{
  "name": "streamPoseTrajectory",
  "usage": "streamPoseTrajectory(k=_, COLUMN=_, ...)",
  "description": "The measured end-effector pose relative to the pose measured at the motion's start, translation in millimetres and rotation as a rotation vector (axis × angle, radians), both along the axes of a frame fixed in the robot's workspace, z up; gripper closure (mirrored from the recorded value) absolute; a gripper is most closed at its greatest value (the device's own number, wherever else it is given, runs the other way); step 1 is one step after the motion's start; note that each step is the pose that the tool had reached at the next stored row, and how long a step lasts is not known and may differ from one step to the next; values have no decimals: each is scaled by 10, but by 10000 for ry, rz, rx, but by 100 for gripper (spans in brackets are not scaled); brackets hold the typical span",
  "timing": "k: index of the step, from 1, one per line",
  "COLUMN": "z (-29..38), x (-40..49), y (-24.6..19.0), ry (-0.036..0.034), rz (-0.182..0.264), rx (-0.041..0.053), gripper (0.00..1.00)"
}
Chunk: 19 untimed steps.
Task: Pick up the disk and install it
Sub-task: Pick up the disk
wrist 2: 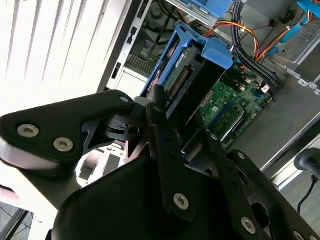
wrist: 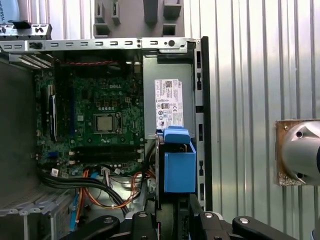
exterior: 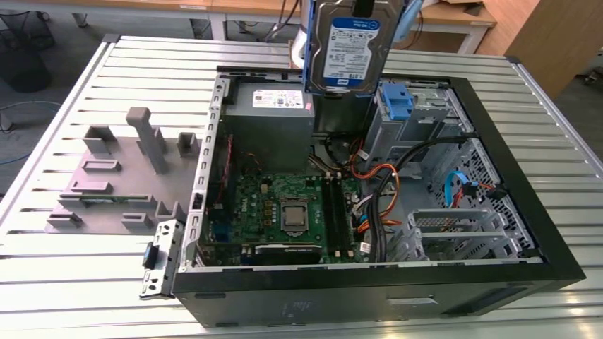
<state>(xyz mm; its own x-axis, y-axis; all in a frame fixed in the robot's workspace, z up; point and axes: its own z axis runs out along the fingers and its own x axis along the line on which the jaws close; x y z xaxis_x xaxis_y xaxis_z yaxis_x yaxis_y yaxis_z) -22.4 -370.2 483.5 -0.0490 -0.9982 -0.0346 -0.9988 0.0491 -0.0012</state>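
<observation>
My matte black jointed claw (wrist 2: 177,107) is built of flat, round-ended plates pinned together. 1 broad rounded black link arm (wrist 2: 75,130) carries 2 round silver screw heads (wrist 2: 28,131) side by side, and its edge catches pale light. My 2 narrow black fingers (wrist 2: 161,130) are straight bars, each with a silver screw near its base. In the first wrist view my claw (wrist: 175,212) has the same black links, dotted with small silver screws (wrist: 243,220).

Table (exterior: 85,282): ribbed silver metal top.
Computer case (exterior: 377,300): open, black-framed, lying on its side toward the exterior view's right.
Grey holder (exterior: 123,176): upright posts, just beside the case, on the exterior view's left.
</observation>
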Motion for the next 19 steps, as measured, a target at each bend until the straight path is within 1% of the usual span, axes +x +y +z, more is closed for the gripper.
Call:
streamPoseTrajectory(k=11, z=-1, x=0, y=-110, ry=0, rz=0, rx=0, gripper=65)
streamPoseTrajectory(k=19, z=-1, x=0, y=-207, ry=0, rz=0, rx=0, gripper=65)
